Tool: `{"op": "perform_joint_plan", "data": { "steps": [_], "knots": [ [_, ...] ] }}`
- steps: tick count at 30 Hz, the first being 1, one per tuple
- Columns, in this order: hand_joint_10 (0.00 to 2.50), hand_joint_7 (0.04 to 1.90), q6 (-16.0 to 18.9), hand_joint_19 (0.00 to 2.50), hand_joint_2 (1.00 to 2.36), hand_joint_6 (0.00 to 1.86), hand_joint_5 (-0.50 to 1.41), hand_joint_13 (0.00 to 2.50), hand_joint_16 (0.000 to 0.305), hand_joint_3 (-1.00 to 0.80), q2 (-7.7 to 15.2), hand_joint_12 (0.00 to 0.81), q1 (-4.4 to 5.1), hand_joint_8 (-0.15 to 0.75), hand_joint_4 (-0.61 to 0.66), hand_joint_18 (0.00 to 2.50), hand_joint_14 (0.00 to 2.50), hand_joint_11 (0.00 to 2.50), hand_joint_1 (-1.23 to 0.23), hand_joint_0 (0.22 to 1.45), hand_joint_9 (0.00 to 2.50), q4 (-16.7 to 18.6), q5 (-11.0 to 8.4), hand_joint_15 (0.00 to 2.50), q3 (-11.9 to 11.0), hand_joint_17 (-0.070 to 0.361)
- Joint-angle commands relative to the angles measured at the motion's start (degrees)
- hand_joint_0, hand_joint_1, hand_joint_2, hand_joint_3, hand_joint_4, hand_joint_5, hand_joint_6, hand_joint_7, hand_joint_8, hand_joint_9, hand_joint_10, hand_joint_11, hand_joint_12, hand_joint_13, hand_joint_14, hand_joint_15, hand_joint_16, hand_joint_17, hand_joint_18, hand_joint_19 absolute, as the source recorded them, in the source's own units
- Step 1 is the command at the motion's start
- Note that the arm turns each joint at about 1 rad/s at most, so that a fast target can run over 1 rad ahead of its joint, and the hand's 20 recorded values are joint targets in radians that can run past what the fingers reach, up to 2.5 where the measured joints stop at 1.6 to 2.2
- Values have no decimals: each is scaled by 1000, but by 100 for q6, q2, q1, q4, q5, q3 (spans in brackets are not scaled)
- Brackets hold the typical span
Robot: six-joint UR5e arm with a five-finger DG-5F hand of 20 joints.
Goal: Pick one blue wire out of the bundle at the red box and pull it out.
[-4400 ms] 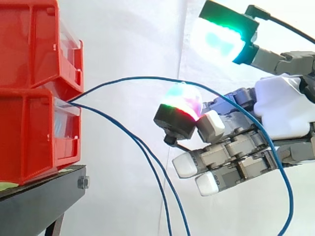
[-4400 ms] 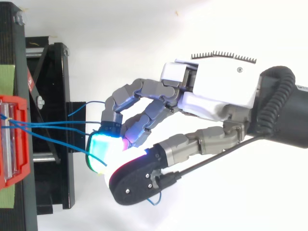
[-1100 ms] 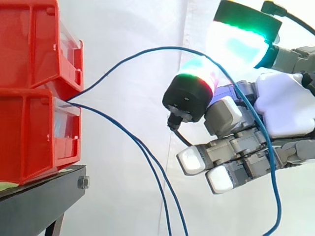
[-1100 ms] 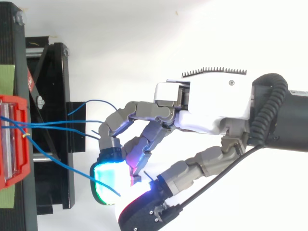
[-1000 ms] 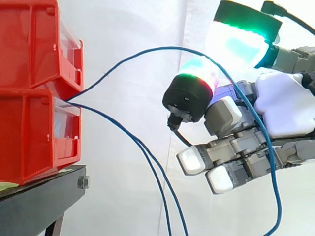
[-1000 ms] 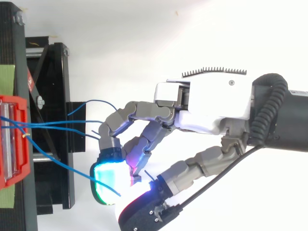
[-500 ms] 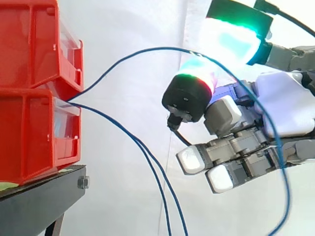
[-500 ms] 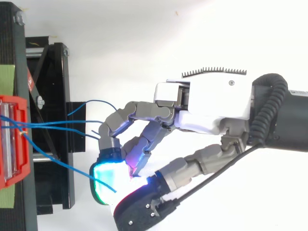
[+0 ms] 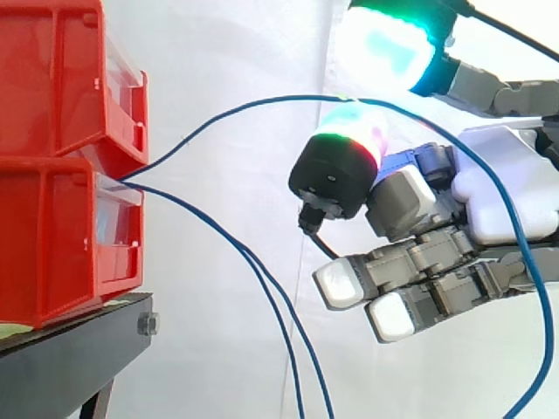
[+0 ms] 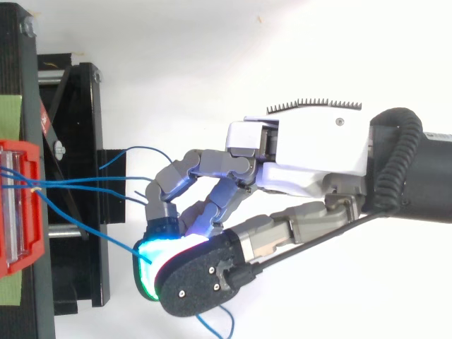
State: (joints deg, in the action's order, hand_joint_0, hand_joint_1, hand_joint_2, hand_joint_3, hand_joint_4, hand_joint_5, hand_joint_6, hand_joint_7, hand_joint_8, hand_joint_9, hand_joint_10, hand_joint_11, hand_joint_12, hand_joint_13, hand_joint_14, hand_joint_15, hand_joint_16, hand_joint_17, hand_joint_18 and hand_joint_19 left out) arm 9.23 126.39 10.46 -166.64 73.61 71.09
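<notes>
The side view shows two red bins, an upper bin [image 9: 52, 78] stacked on a lower bin [image 9: 52, 244], resting on one black stand [image 9: 61, 367]. Three blue wires leave them: one arching wire [image 9: 262, 101] and two drooping wires [image 9: 192, 212]. There is one hand [image 10: 311, 148].

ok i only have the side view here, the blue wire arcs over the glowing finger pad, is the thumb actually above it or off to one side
Observer: From above, the hand's thumb pad lies off to one side, only partly over the glowing finger pad, and the blue wire runs in between the two.
Operator: just that one wire in there
Observer: Yes, one. The other blue wires run from the red box towards the curled fingers, off to the side of the pads.
</notes>
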Motion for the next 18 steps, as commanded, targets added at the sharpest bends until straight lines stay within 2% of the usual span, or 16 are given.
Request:
{"op": "perform_joint_plan", "data": {
  "steps": [1,3,7,13,18],
  "knots": [
    [12,969,0,459,1000,874,-98,688,63,-500,0,496,0,412,239,630,10,732,-536,450,1072,0,4,375,1,142],
    [14,1021,0,415,1000,841,-90,569,60,-500,8,477,0,390,280,507,9,699,-655,468,1034,0,4,331,1,136],
    [16,1168,0,235,1000,834,-109,410,52,-500,0,430,0,344,289,347,6,668,-882,588,890,-9,-4,206,1,118],
    [12,1151,9,92,1004,897,-158,362,54,-439,0,435,0,350,169,338,4,647,-948,691,771,-9,-4,126,1,122],
    [13,1170,0,87,1007,918,-177,366,56,-406,0,438,0,347,152,363,3,645,-941,726,744,0,4,116,1,125]
  ]
}}
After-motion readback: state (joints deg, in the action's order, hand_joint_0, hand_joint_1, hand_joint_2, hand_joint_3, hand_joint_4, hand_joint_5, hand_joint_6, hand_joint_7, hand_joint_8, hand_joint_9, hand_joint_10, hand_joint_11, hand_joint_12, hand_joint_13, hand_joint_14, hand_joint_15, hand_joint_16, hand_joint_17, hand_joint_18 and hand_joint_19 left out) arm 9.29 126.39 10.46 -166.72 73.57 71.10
